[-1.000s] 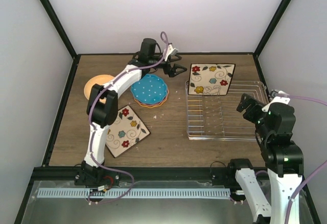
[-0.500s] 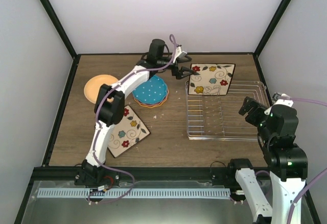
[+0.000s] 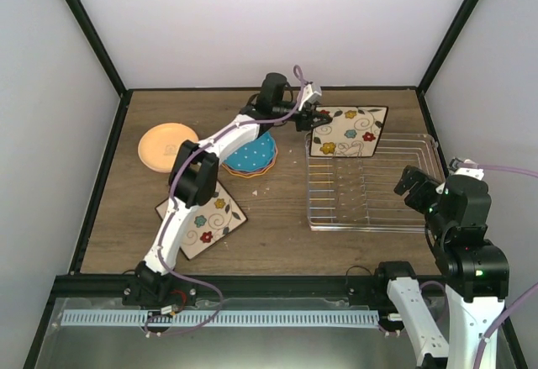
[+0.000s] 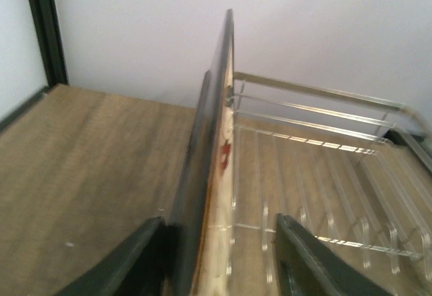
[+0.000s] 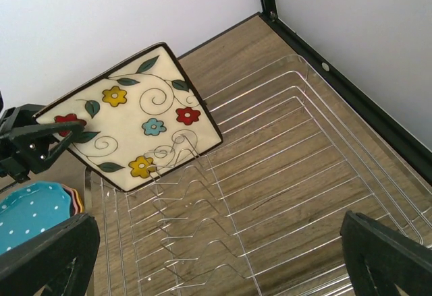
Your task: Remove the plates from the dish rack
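- Left wrist view: left tool (image 4: 219, 242) with jaws parted, set astride the edge of an upright square plate (image 4: 210, 141).
- Left finger (image 4: 145, 259) against the plate's dark back; right finger (image 4: 307, 262) clear of the flowered face, with a gap visible.
- Top external view: left tool (image 3: 318, 119) at the far left corner of the dish rack (image 3: 370, 197), with the left arm stretched out over the counter (image 3: 277, 209).
- Square plate (image 3: 349, 131): cream with coloured flowers, standing on edge at the far end of the rack, upper part against the far rail.
- Right wrist view: right tool (image 5: 216, 232) spread wide, gripping nothing, above the near part of the dish rack (image 5: 283, 168).
- Top external view: right tool (image 3: 412, 186) near the rack's right rim.
- Just left of the rack: teal dotted plate (image 3: 252, 155) topping a small stack, partly hidden under the left arm.
- Farther left: orange plate (image 3: 161, 146), flat on the counter, apart from the stack.
- Nearer the arm bases: second square plate (image 3: 206, 215), flat on the counter, partly covered by the left arm.
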Controlling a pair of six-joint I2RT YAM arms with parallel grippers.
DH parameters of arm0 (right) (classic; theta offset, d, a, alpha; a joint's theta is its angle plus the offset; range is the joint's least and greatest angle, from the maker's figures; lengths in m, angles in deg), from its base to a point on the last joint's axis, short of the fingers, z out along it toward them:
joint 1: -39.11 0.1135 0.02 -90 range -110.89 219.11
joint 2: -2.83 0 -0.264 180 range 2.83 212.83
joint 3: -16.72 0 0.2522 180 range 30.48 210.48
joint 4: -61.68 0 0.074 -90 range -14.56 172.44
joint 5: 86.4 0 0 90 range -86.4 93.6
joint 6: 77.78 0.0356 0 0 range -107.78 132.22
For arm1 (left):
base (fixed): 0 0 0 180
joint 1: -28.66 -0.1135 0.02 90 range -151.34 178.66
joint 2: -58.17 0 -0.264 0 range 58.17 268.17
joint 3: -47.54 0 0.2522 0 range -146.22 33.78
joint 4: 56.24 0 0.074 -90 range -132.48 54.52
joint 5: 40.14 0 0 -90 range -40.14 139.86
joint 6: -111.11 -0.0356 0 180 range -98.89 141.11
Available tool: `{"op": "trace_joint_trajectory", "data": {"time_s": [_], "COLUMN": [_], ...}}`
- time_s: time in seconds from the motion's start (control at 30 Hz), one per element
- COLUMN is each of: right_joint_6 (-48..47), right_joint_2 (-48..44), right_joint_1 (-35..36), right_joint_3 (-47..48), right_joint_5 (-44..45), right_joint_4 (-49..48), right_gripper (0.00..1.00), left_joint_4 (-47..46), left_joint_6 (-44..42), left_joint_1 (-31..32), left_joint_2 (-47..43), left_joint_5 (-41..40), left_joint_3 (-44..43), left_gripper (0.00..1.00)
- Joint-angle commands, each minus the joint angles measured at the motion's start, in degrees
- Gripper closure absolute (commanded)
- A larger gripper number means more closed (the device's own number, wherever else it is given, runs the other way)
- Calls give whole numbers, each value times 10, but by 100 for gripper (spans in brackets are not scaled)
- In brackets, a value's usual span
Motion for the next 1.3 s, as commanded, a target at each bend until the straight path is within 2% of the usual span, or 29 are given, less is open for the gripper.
{"op": "trace_joint_trajectory", "data": {"time_s": [0.0, 0.1, 0.23, 0.43, 0.63, 0.9, 1.27], "right_joint_6": [7, 3, -5, -14, -21, -27, -31], "right_joint_2": [-11, -11, -9, -9, -6, -6, -6], "right_joint_1": [-3, -3, -3, -3, -3, -3, -3], "right_joint_3": [17, 12, 2, -11, -15, -17, -27], "right_joint_5": [17, 18, 13, 5, -6, -12, -26], "right_joint_4": [17, 13, 2, -17, -24, -29, -47], "right_gripper": [0, 0, 0, 0, 0, 0, 0], "left_joint_4": [-66, -87, -119, -179, -203, -254, -276], "left_joint_6": [40, 57, 78, 114, 95, 113, 114], "left_joint_1": [9, 9, 10, 10, 15, 15, 11], "left_joint_2": [8, 3, -10, -43, -80, -120, -175], "left_joint_5": [-3, -13, -33, -52, -73, -115, -162], "left_joint_3": [-17, -18, -18, -24, -27, -27, -5], "left_gripper": [71, 86, 96, 96, 96, 96, 96]}}
